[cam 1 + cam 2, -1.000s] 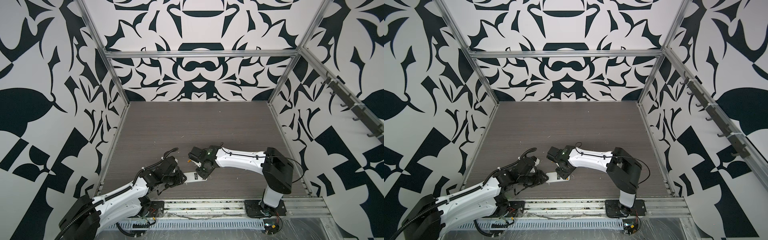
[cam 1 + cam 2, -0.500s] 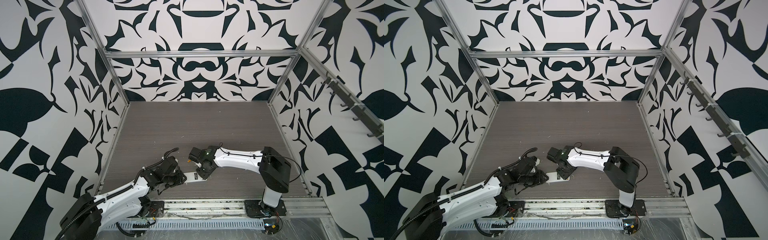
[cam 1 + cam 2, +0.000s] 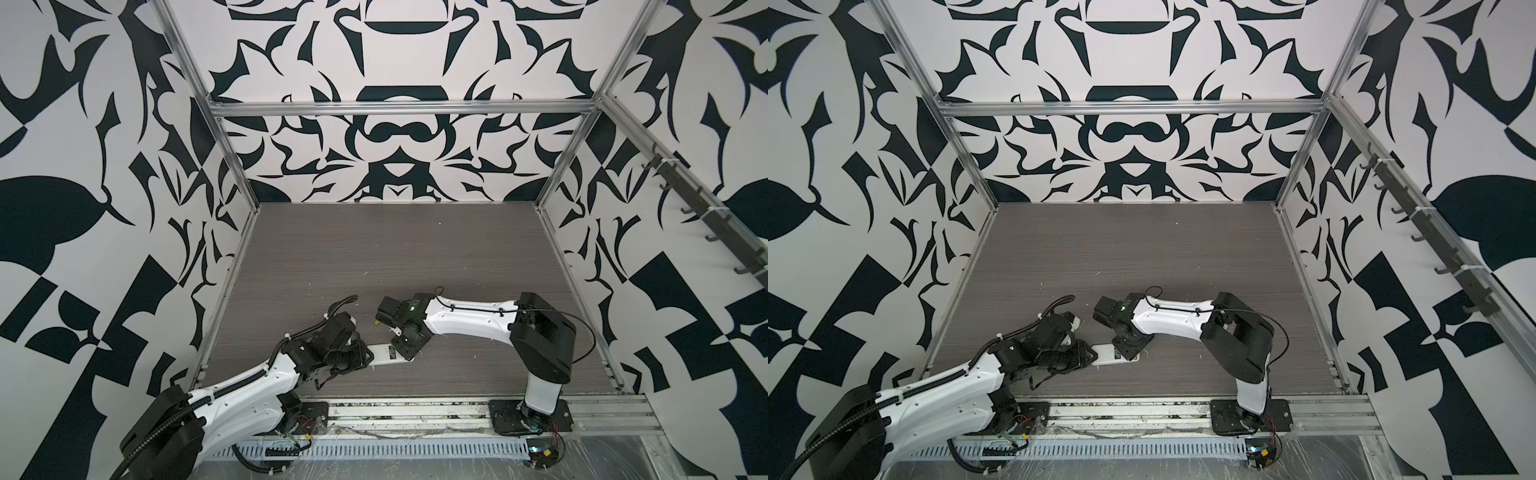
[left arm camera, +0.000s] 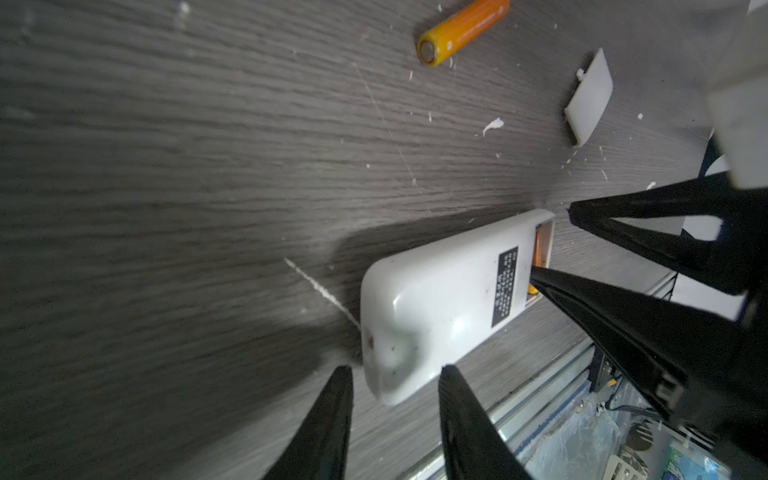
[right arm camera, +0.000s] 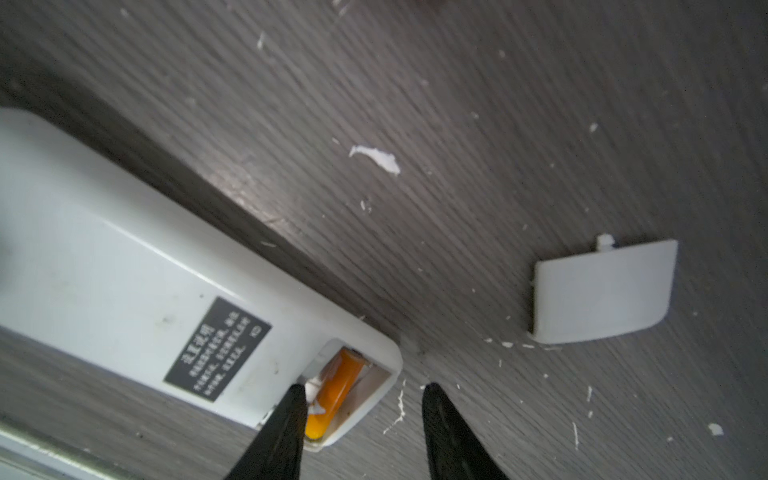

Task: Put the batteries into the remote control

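The remote control (image 3: 384,356) (image 3: 1108,356) lies white back up near the table's front edge, its dark label showing (image 4: 440,307) (image 5: 124,291). Its battery bay is uncovered, and one orange battery (image 5: 336,384) (image 4: 537,253) sits in it. A second battery (image 4: 461,31) (image 3: 377,322) lies loose on the table further back. My right gripper (image 5: 365,385) (image 3: 405,353) is open over the bay end, one finger beside the seated battery and the other over bare table. My left gripper (image 4: 397,370) (image 3: 368,357) is open, its tips straddling a corner of the remote's other end.
The white battery cover (image 5: 602,291) (image 4: 590,97) lies loose on the table (image 3: 415,257) just past the bay end. White flecks dot the dark wood. The metal rail (image 3: 415,411) runs along the front edge close to the remote.
My right gripper's jaws have spread a little wider at the bay end, and its arm has shifted slightly. The left arm and the remote have not moved.
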You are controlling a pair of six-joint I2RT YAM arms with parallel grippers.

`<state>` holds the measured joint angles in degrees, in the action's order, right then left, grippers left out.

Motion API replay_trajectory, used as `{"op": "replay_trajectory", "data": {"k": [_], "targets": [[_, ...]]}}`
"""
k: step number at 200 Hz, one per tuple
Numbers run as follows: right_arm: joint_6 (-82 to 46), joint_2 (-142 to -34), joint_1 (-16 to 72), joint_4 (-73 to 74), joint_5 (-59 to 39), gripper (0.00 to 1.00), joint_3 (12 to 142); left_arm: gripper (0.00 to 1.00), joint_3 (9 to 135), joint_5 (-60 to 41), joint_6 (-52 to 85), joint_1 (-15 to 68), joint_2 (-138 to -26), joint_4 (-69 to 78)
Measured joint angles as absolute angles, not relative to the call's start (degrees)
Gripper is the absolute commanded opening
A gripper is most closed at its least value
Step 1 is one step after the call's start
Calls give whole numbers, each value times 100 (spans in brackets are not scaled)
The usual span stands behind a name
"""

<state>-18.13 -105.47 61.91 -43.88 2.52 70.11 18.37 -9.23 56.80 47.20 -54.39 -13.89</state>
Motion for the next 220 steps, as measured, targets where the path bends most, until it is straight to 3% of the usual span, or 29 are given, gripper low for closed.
{"op": "replay_trajectory", "data": {"k": [96,146,220], "targets": [[-1876,-10580,6305,-4434,436,48,7052,38,1820,-937,5708,4720,-5430,-1380],[-1938,-10512,6316,-4298,366,39,6949,37,1634,-963,5819,4720,-5398,-1299],[-1929,-10143,6302,-4088,316,39,6589,37,1625,-965,5927,4720,-5732,-856]]}}
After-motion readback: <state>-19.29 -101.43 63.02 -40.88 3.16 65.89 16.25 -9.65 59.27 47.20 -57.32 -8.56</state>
